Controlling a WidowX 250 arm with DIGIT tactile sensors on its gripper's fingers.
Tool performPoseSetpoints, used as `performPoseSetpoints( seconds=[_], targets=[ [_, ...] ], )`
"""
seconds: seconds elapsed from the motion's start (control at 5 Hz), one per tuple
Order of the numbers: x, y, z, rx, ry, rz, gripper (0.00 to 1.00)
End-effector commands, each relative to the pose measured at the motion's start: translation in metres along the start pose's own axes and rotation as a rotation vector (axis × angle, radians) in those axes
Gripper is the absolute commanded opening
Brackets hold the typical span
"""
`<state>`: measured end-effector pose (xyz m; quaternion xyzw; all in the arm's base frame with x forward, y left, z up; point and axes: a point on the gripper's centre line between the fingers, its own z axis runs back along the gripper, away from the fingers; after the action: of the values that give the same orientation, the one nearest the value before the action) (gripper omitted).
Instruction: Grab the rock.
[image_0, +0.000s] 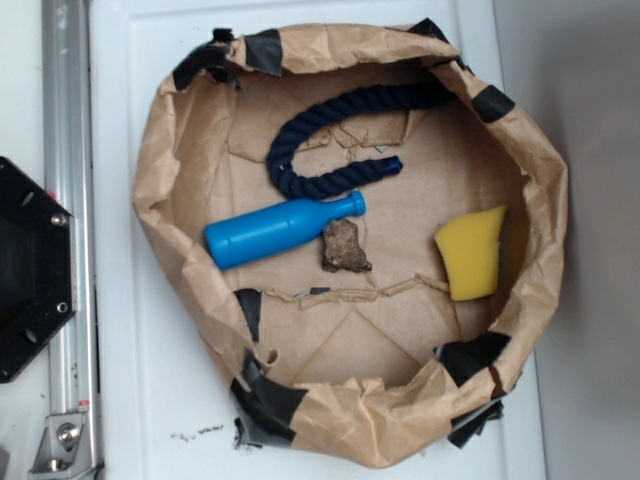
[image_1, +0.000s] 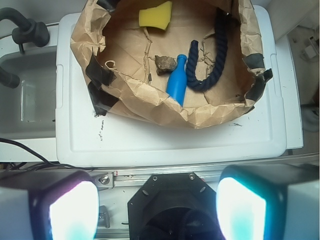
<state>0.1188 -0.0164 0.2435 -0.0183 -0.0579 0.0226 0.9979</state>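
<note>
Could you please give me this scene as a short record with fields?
container: brown paper nest taped with black tape, on a white lid
target: rock, centre of the nest, beside the bottle's neck
bottle: blue bottle, lying on its side
rope: dark blue rope, curved
sponge: yellow sponge, apart from the rock
gripper: gripper open, well short of the nest, holding nothing

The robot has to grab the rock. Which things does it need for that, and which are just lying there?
For the job:
- the rock, in the middle of the paper nest
- the gripper, open, far back from the nest

Just lying there:
- the blue bottle, on its side beside the rock
- the yellow sponge
- the dark blue rope
- the paper nest that holds everything
</note>
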Motion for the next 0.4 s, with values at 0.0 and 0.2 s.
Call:
performPoseSetpoints(
  seconds=[0.0,0.2],
  targets=[
    [0.000,0.000,0.000,0.000,0.000,0.000,1.00],
    [0.038,0.024,-0.026,-0.099,0.090,-0.024,1.00]
  ],
)
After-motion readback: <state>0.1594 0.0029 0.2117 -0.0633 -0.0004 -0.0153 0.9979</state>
